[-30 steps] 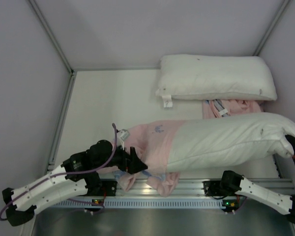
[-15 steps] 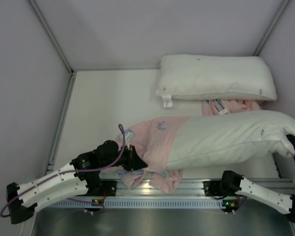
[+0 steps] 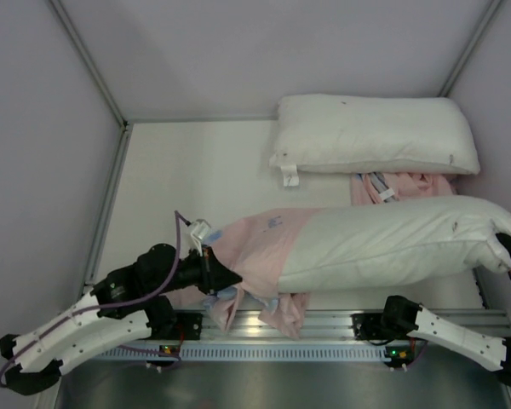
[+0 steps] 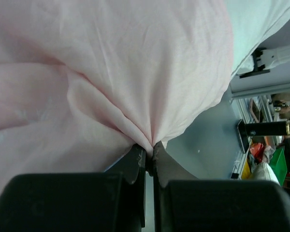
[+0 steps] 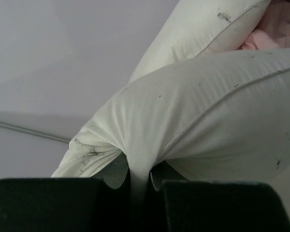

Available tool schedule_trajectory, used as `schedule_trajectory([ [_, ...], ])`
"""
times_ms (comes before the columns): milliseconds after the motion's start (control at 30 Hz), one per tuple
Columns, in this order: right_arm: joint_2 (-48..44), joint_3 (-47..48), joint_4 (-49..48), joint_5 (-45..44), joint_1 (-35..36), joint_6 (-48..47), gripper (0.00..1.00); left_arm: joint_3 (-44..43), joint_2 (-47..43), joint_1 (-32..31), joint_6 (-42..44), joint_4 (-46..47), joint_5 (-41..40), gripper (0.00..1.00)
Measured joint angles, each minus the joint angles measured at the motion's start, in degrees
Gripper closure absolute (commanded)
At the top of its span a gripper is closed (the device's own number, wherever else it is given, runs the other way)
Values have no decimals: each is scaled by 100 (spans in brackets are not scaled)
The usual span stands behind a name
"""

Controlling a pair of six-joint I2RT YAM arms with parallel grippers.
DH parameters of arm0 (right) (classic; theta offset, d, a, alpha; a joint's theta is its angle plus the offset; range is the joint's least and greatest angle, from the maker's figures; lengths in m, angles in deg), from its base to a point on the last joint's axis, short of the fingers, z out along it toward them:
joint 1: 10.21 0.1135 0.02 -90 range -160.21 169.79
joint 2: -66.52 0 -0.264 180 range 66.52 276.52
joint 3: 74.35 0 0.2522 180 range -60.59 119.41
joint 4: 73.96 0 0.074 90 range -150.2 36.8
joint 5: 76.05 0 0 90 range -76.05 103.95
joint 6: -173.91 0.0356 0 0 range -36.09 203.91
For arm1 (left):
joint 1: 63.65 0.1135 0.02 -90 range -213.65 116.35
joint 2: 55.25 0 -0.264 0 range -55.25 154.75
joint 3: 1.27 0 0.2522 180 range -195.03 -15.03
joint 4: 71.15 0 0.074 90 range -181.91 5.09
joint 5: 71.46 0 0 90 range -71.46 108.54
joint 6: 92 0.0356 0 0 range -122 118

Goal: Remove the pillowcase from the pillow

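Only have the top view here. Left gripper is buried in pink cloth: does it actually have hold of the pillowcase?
Observer: Yes. The left wrist view shows the left gripper shut on a pinched fold of the pink pillowcase.
Operator: And the right one, at the frame edge?
Observer: The right wrist view shows the right gripper shut on a tuck of the white pillow, with no pink cloth in the grip.

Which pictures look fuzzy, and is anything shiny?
Left wrist view: the left gripper's fingers, so near the lens, look soft; the pink pillowcase is sharper. Right wrist view: the right gripper's fingers are dark and blurry, the pillow crisp. Top view: even light, glare on the metal rail.
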State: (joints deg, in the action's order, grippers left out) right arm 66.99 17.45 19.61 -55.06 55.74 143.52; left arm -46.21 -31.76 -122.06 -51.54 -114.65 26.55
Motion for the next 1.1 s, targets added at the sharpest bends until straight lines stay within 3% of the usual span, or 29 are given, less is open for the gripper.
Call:
schedule_trajectory([
  [233,0,4,-2,295,24,4,100,-1878,-546,-13,190,-1635,-870,100],
  [433,2,-4,-4,833,63,46,100,-2876,-686,-24,227,-2702,-1294,100],
  [800,63,-157,-28,1434,118,166,100,-3696,-839,-39,140,-3777,-1755,100],
  [933,74,-269,-48,1443,138,210,100,-3711,-872,-39,94,-3960,-1829,87],
  [1100,63,-247,-35,688,144,203,100,-3694,-1104,-26,61,-4205,-2238,87],
])
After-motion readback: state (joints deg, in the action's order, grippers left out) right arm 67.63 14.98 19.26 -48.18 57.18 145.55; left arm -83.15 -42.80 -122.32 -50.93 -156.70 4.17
